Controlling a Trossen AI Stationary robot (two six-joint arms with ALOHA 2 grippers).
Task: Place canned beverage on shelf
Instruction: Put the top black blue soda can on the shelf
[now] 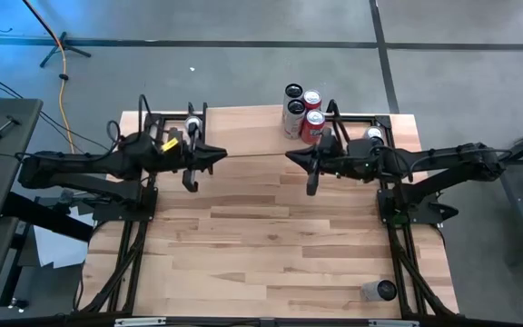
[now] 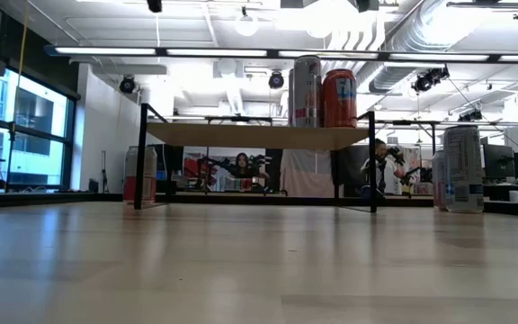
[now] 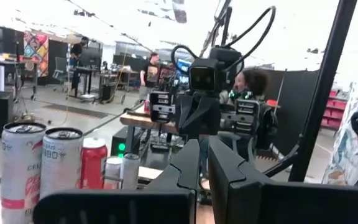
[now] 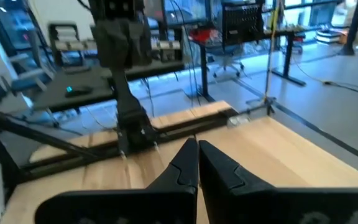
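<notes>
A: Silver can (image 1: 379, 291) stands upright at the table's (image 1: 243, 236) near right corner. Whose reach?

B: The right hand's (image 1: 291, 156), I'd judge; the can sits at its five o'clock. That hand and the left hand (image 1: 221, 156) are apart, empty. The shelf (image 1: 243, 127) lies beyond, at twelve o'clock.

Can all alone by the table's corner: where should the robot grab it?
Probably best to grip the lone can around the middle of its round side, coming in level. It stands upright with bare table around, so fingers fit either side. The right gripper, shut now, must open first.
</notes>
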